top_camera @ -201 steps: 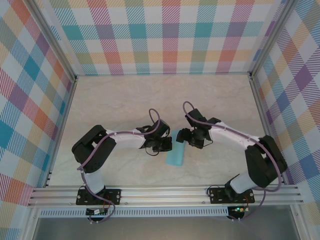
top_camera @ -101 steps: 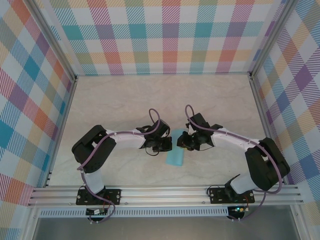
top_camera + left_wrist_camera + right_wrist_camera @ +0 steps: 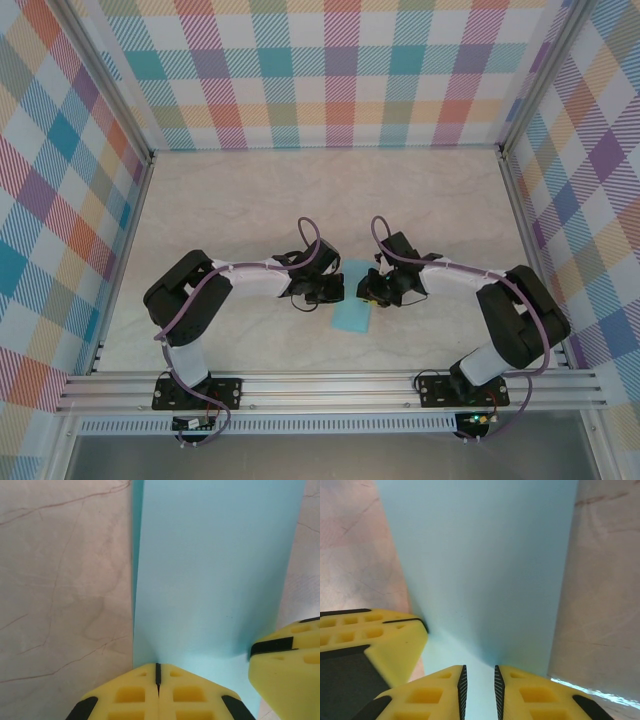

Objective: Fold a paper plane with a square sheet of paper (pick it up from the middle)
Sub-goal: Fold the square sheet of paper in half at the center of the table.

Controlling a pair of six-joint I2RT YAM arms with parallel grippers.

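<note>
Turquoise paper [image 3: 352, 316], folded to a strip, lies on the marble table [image 3: 250, 200].

Top view: left gripper [image 3: 333, 291] at the paper's left edge, right gripper [image 3: 369, 291] at its right edge. I cannot read the finger gaps from here.

Left wrist: my two yellow fingers [image 3: 125, 695] are pressed together, with their tips at the paper partway along its length. A right gripper finger sits over the paper's right edge, partway along it.

Right wrist: fingers [image 3: 535, 695] stand a narrow slot apart and the paper runs into it. I cannot tell whether they grip. A left gripper finger overlaps the paper's left edge, partway along it.
</note>
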